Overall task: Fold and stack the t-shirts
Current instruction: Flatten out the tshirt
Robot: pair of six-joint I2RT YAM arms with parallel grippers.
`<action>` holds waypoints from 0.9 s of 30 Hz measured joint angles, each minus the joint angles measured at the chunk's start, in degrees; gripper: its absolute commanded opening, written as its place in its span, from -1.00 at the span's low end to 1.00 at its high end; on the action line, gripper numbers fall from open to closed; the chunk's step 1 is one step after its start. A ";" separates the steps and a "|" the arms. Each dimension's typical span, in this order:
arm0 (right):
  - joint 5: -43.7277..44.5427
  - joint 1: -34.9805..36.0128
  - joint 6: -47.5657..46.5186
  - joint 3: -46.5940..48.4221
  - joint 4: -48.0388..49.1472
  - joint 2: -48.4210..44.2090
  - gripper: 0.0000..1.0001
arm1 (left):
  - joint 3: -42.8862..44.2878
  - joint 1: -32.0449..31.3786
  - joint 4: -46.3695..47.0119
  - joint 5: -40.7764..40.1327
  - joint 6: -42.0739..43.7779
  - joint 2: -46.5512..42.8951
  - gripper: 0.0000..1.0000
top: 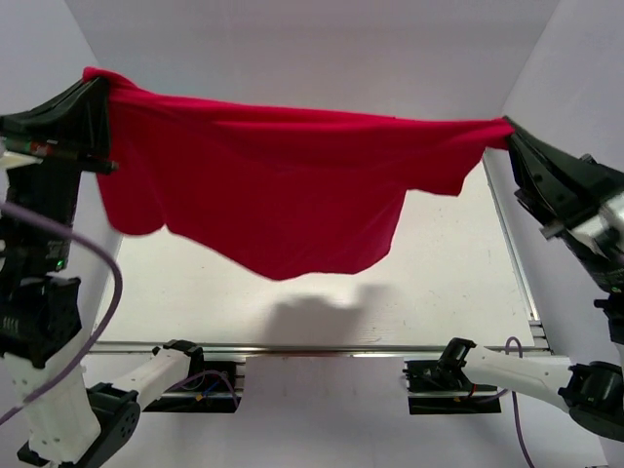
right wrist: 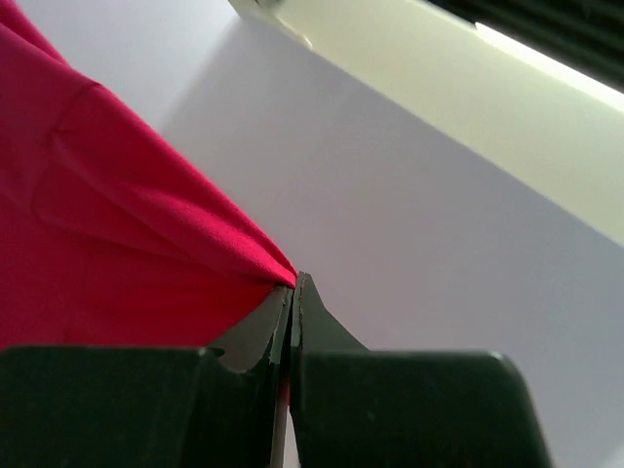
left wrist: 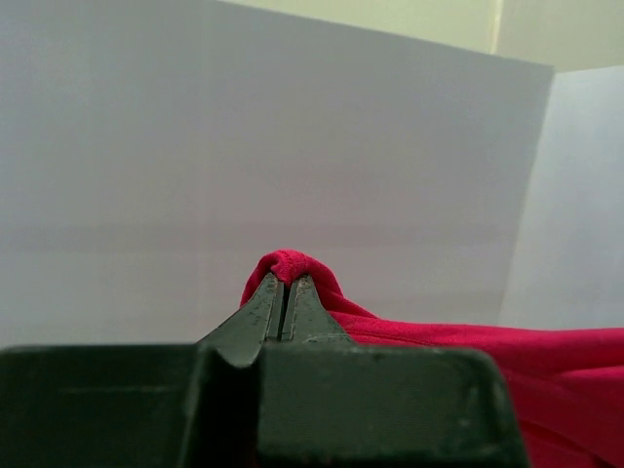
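Note:
The red t-shirt (top: 273,185) hangs spread out in the air above the table, stretched between both grippers. My left gripper (top: 97,88) is shut on its left top corner; in the left wrist view the cloth (left wrist: 292,268) bunches over the closed tips of that gripper (left wrist: 286,283). My right gripper (top: 509,132) is shut on the right top corner; in the right wrist view the cloth (right wrist: 117,224) runs into the closed tips of that gripper (right wrist: 292,285). The shirt's lower edge sags in the middle, above its shadow. The teal t-shirt is out of view.
The white table (top: 439,283) lies below the shirt, with a metal rail (top: 322,346) along its near edge and another (top: 512,253) on the right. White walls (top: 322,49) enclose the back and both sides. The arm bases (top: 195,375) sit at the near edge.

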 measured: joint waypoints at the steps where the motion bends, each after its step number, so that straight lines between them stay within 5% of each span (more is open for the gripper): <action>1: -2.84 -0.09 0.57 0.00 -0.48 -0.68 -1.00 | 0.00 0.09 -0.37 0.63 -0.22 -0.85 -1.00; 10: -8.28 -0.42 1.64 -2.62 5.38 -2.40 -1.00 | 0.61 0.28 -1.29 3.89 -1.09 -3.50 -1.00; 15: 4.85 -0.39 -4.96 -17.42 23.41 0.59 -1.00 | -3.63 0.28 0.50 -0.70 -0.81 -1.81 -1.00; 20: 21.99 -1.16 -14.93 -29.31 44.04 13.05 -1.00 | -11.58 0.28 4.68 -5.27 -0.72 4.42 -1.00; 27: 32.50 -8.52 -8.46 -39.54 47.71 28.70 -1.00 | -29.97 0.31 10.38 -16.02 -3.50 21.05 -1.00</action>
